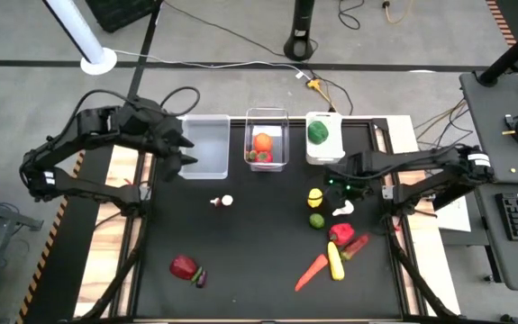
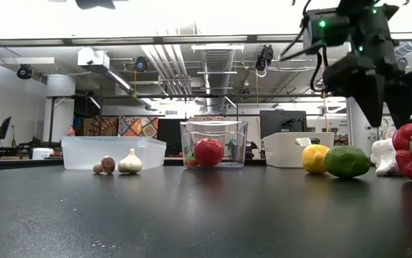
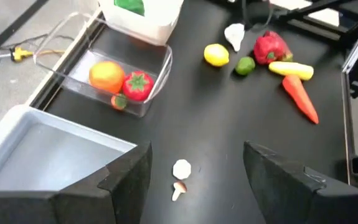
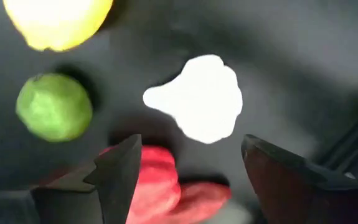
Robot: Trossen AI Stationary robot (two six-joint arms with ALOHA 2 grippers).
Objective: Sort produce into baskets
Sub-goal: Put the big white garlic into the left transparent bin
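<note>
Garlic [image 4: 198, 98], a white bulb, lay just under my right gripper [image 4: 188, 168], whose fingers stood part open above it near the desk's right edge, with a lemon [image 1: 315, 197], a lime [image 1: 317, 220] and a red pepper [image 1: 340, 233] close beside it. My left gripper [image 3: 194, 177] hung part open and holding nothing by the clear bin [image 1: 206, 144] at the far left. Along the far edge beside that one stood the middle bin [image 1: 268, 116] holding an orange [image 1: 262, 140] and the white bin [image 1: 325, 153].
</note>
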